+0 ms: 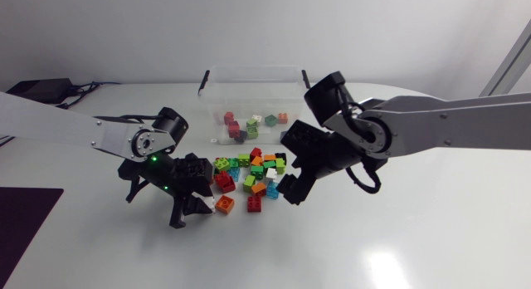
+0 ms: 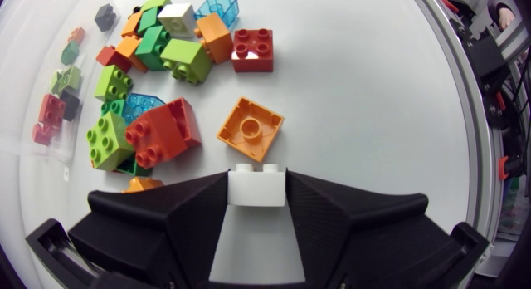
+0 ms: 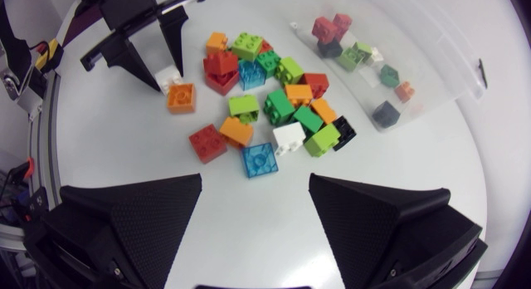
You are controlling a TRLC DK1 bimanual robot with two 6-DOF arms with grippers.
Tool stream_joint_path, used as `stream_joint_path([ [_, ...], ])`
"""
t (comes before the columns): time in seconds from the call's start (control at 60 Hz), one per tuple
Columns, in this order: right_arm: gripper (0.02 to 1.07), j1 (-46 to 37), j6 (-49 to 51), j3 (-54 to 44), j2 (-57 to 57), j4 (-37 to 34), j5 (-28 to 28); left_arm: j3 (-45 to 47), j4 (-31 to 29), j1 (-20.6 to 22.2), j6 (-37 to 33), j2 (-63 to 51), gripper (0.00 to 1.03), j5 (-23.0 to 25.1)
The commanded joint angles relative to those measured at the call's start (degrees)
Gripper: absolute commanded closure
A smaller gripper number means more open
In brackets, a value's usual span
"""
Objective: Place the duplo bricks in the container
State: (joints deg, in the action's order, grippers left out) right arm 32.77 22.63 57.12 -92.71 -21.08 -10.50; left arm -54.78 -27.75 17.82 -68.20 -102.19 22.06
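1. The left gripper (image 2: 257, 183) is clenched on a white brick (image 2: 257, 189). The brick is pinched between the two fingertips, with its studs pointing away from the claw, low over the table (image 1: 398, 231).
2. Just ahead of the held brick, very close to it, lies an orange brick (image 2: 250, 129) with its hollow side up.
3. Beside the orange one, toward the heap, a tilted red brick (image 2: 162, 133) leans against a light green brick (image 2: 108, 139).
4. Further ahead, a flat red brick (image 2: 252, 50) lies studs up at the heap's edge.
5. The right gripper (image 3: 255, 181) is released, with its fingers wide apart and nothing between them. It hangs over the side of the heap opposite the left claw.
6. A translucent blue brick (image 3: 260, 159) lies just ahead of the right gripper, and a second white brick (image 3: 289, 138) lies a little past that.
7. The loose pile (image 1: 253, 171) of green, orange, red, blue, white and black bricks sits on the table between the two grippers.
8. The clear container (image 1: 207, 83) stands beyond the pile at the far side of the table. It holds a few stored bricks (image 1: 247, 123) in red, green, white, orange and a dark colour.
9. The pile lies between the left gripper and the container.
10. The right arm (image 1: 448, 123) comes in with its wrist close beside one corner of the container.
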Motion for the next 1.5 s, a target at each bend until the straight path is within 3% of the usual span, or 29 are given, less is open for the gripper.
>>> stream_joint_path([
  [0.0,0.12,0.62,2.42,0.88,-3.97,-1.59,-0.13,-0.50,-2.05,0.54,-2.64,-1.26,0.66,-0.27],
  [0.567,0.15,-1.31,10.68,12.05,-18.74,-4.85,0.13,0.73,-7.32,-1.13,-2.72,6.83,0.66,-0.36],
  [0.817,0.22,-1.31,12.87,14.33,-21.55,-5.99,-0.31,-1.20,-9.96,-2.18,-1.58,12.10,0.66,0.44],
  [1.083,0.23,-0.69,13.67,15.65,-23.92,-5.99,-0.31,-3.05,-11.63,-2.18,0.70,16.06,0.67,1.84],
  [1.267,0.44,-0.43,13.49,17.14,-25.16,-6.08,-0.31,-4.45,-11.98,-2.27,1.67,17.03,0.67,2.54],
  [1.383,0.46,-0.34,13.40,17.94,-26.12,-6.17,-0.31,-5.51,-12.07,-2.88,2.55,17.47,0.67,3.95],
  [1.483,0.68,0.01,13.23,17.76,-26.21,-6.25,-0.31,-6.91,-12.15,-3.32,3.43,17.47,0.67,5.09],
])
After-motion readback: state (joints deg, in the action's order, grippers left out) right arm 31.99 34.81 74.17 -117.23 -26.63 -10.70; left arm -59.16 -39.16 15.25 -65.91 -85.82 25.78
